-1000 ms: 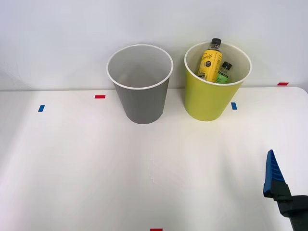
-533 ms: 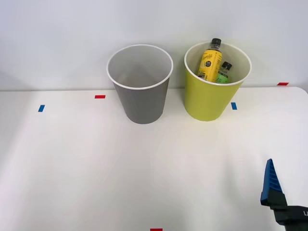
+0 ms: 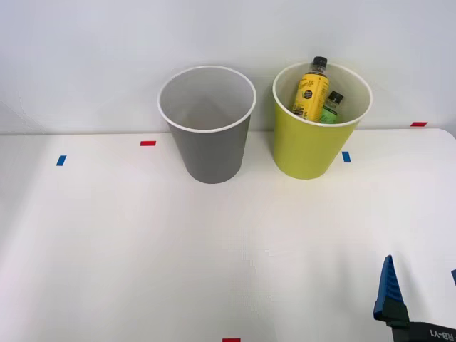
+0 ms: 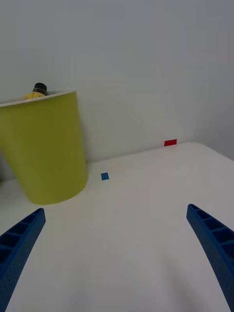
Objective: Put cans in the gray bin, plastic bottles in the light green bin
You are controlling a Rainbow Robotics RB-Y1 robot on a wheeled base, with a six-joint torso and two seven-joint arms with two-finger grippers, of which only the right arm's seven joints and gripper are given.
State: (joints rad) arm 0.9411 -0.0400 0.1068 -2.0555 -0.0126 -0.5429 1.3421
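Observation:
The gray bin (image 3: 206, 135) stands at the back of the table, and the part of its inside that I see is bare. Right beside it is the light green bin (image 3: 313, 146) (image 4: 46, 151), which holds two plastic bottles. The yellow-label bottle (image 3: 310, 91) leans with its black cap (image 4: 39, 88) above the rim, and the green-label bottle (image 3: 330, 107) sits lower. The cans are out of view. My right gripper (image 3: 420, 285) (image 4: 117, 253) is open and empty, well above the table's near right corner, well short of the light green bin.
Small red tape marks (image 3: 147, 143) and blue tape marks (image 3: 346, 157) lie on the white table (image 3: 214, 242). A white wall stands close behind the bins. The table's right edge runs near my gripper.
My right gripper has moved lower, staying open. The bins and bottles have not moved.

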